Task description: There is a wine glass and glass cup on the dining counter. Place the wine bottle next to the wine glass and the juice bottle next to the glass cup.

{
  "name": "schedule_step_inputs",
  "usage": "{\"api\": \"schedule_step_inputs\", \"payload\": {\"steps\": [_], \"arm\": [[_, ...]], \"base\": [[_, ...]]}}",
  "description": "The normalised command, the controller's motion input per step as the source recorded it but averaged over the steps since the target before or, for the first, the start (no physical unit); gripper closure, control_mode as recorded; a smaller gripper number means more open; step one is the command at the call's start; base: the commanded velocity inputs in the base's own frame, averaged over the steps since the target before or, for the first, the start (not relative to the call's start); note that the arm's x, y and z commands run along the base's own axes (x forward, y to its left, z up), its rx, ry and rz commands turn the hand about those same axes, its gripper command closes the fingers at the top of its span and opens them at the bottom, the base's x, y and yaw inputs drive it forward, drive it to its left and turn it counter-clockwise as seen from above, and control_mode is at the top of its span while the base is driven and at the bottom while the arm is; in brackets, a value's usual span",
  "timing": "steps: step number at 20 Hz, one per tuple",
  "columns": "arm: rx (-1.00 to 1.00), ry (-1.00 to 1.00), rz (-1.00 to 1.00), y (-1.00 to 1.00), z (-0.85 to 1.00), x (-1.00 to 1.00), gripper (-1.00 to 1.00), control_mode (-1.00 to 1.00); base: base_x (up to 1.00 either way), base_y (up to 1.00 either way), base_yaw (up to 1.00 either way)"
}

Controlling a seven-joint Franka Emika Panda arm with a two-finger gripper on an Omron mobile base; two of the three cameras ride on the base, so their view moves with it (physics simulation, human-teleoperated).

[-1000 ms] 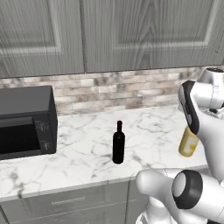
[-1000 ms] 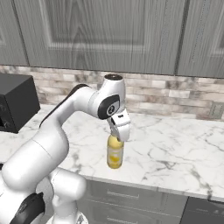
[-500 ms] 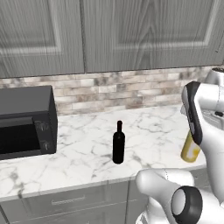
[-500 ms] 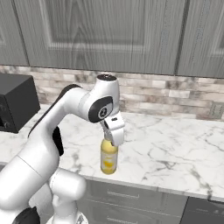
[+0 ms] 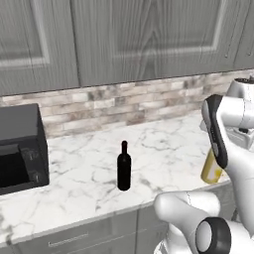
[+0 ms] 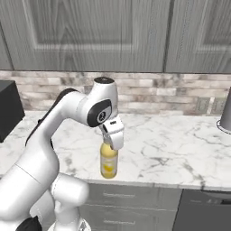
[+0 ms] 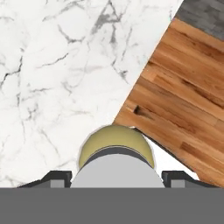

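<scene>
My gripper (image 6: 109, 147) is shut on the top of the juice bottle (image 6: 108, 163), a stubby yellow bottle that hangs upright at the front edge of a marble worktop (image 6: 171, 149). From the left base, the juice bottle (image 5: 212, 169) shows partly behind my forearm. Looking down from the hand, the juice bottle (image 7: 116, 144) sits between the fingertips of the gripper (image 7: 116, 176), over the worktop's edge and the wooden floor (image 7: 183, 105). The slim black wine bottle (image 5: 124, 166) stands upright on the worktop, well to the left. The wine glass, glass cup and dining counter are out of view.
A black microwave (image 5: 20, 149) stands on the worktop's left end. Grey wall cabinets (image 5: 124, 39) hang above a stone-tile backsplash (image 5: 129, 104). A grey object (image 6: 225, 113) stands at the far right of the worktop. Grey drawers (image 6: 135, 198) run below the edge.
The whole picture has slid left, so the base has moved. The gripper has kept the juice bottle at the front edge.
</scene>
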Motion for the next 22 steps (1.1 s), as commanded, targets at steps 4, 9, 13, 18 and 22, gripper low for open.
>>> {"api": "schedule_step_inputs", "payload": {"steps": [4,9,13,18,22], "arm": [[0.00,0.00,0.00,0.00,0.00,0.00,1.00,1.00],[0.00,0.00,0.00,0.00,0.00,0.00,1.00,1.00],[0.00,0.00,0.00,0.00,0.00,0.00,1.00,1.00],[0.00,0.00,0.00,0.00,0.00,0.00,1.00,1.00],[0.00,0.00,0.00,0.00,0.00,0.00,1.00,1.00]], "base": [[0.00,0.06,-0.95],[0.00,0.02,-0.96],[0.00,0.03,-1.00],[0.00,0.04,-1.00],[0.00,0.05,-1.00]]}}
